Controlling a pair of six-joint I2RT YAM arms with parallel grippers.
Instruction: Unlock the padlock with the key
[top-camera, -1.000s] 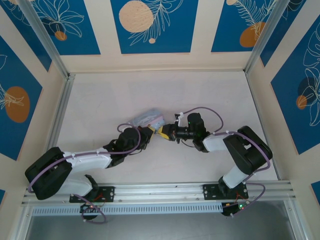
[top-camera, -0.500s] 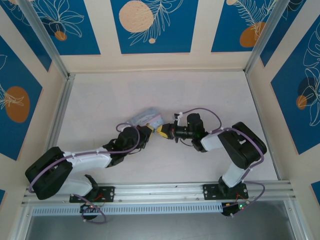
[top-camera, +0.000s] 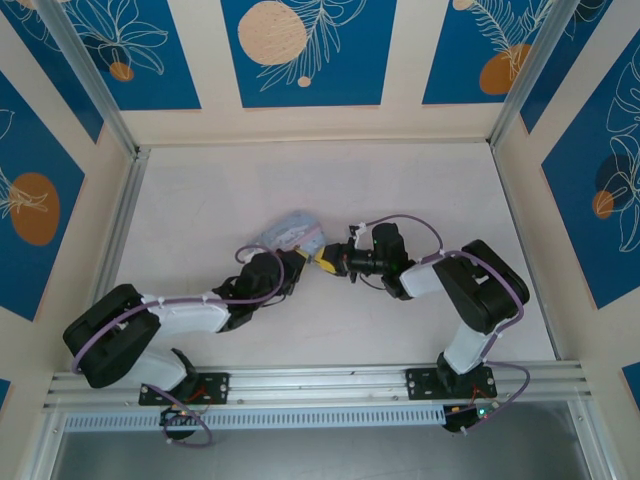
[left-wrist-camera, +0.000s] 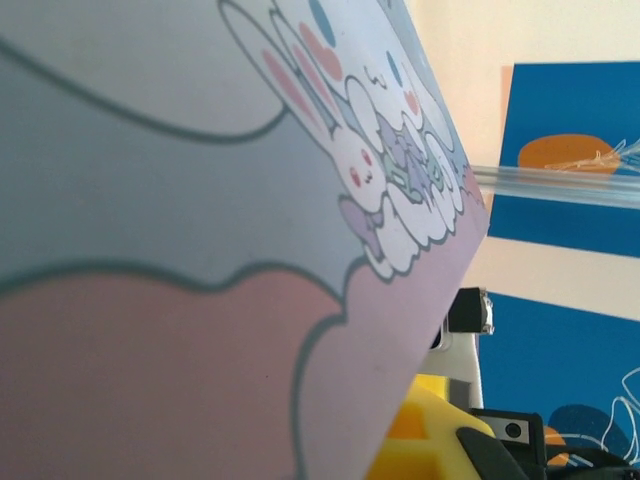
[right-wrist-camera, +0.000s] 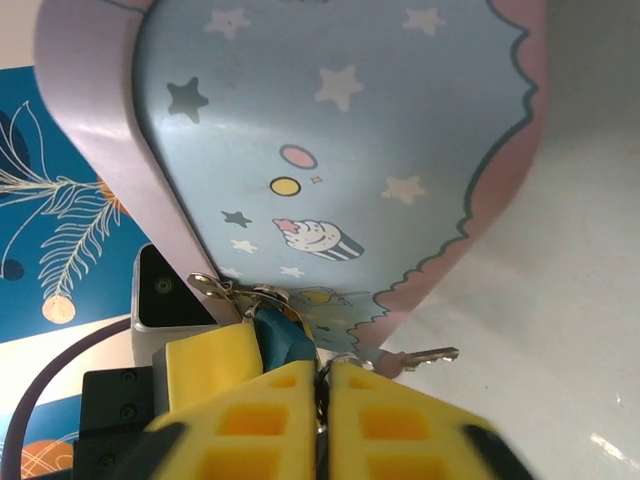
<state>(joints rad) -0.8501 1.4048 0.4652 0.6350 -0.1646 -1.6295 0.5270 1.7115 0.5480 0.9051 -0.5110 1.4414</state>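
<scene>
Middle of the table (top-camera: 220, 190) in the top view, both arms are meeting nose to nose at the pastel-blue tin (top-camera: 290, 230). The left gripper (top-camera: 292, 264) is sitting at the tin's lower edge and the right gripper (top-camera: 326, 262) is pointing in from the right, just beside it.

Compared to a second ago, the tin is sitting a touch higher in the frame and showing more of its blue face. The left arm's black shoulder is swinging up and to the right, and the right arm's elbow is drifting leftward. The two gripper tips are staying pretty much where they were.

From the right wrist, the padlock (right-wrist-camera: 272, 312) is hanging at the tin's bottom edge, lower centre of the frame: a silvery loop with a dark bluish body, partly hidden. It's touching the tops of the right gripper's yellow fingers (right-wrist-camera: 270, 420). The key (right-wrist-camera: 425, 354) is poking out sideways to the right, just above the right-hand finger, with its blade free over the table.

Those right fingers are nearly together with just a thin slit, and I can't tell if they're actually pinching anything. The left gripper is closed, with one yellow finger (right-wrist-camera: 210, 362) pressing at the tin's edge beside the padlock. What it's clamping I can't tell.

The left wrist view is looking along the tin's cartoon lid (left-wrist-camera: 200, 200).
</scene>
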